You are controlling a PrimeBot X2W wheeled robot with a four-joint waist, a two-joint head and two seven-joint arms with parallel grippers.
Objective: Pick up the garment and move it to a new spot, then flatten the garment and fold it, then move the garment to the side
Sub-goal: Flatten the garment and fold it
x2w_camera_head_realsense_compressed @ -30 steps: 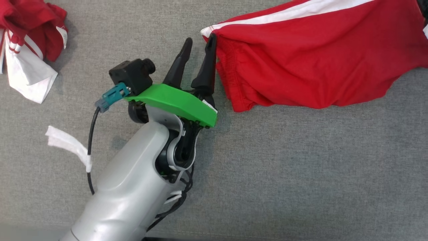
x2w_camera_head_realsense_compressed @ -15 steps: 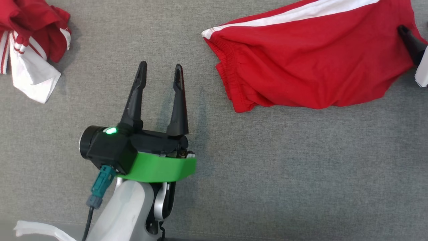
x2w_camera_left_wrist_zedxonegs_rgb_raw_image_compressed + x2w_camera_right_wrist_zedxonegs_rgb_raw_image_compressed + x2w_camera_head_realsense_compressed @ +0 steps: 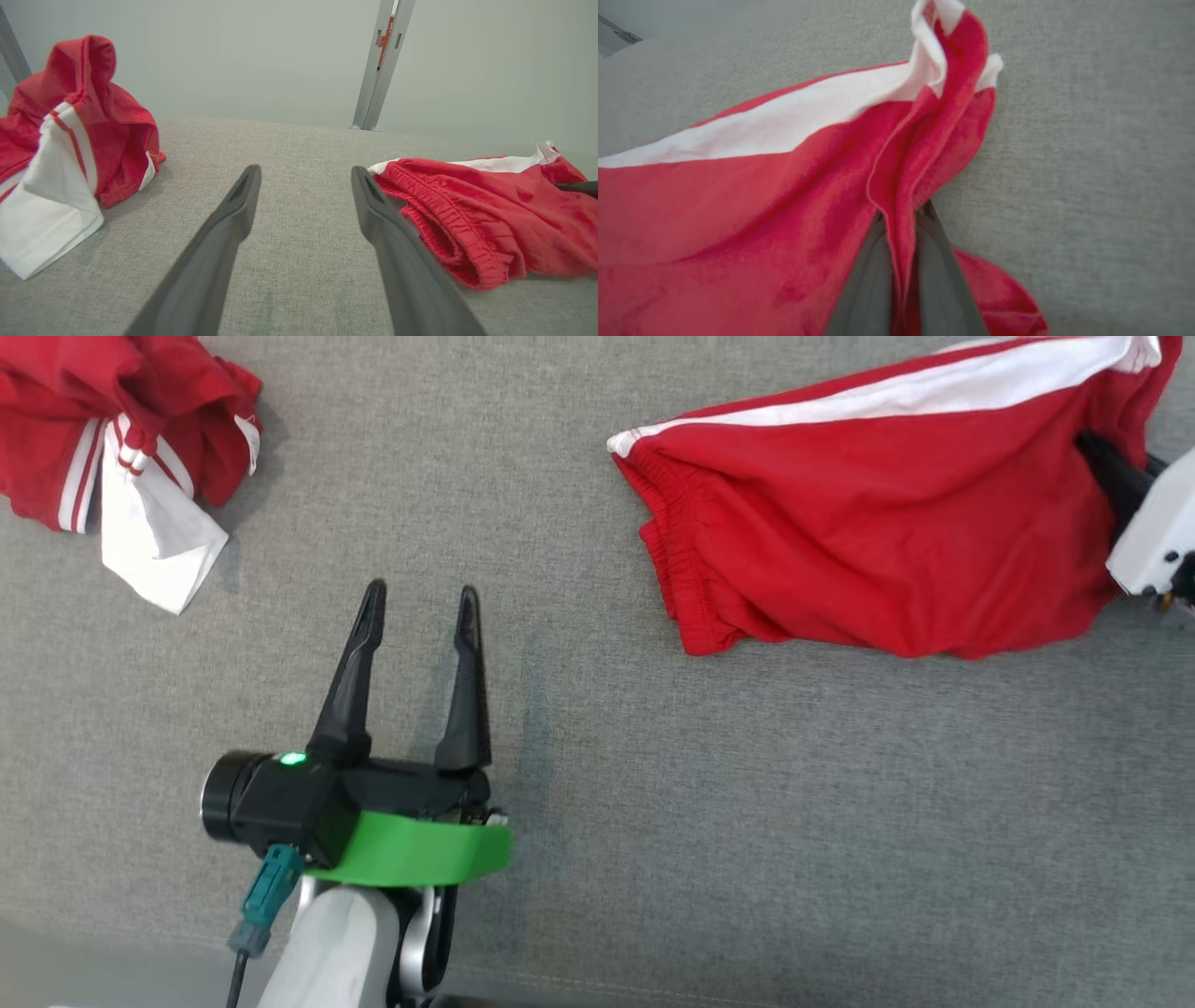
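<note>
Shorts [image 3: 887, 541] now gripped by right end effector [image 3: 902, 213] (previously open).

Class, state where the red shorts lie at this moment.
In the head view the red shorts lie at the upper right of the grey surface, right of the open left gripper, their right end pinched by the right gripper.
</note>
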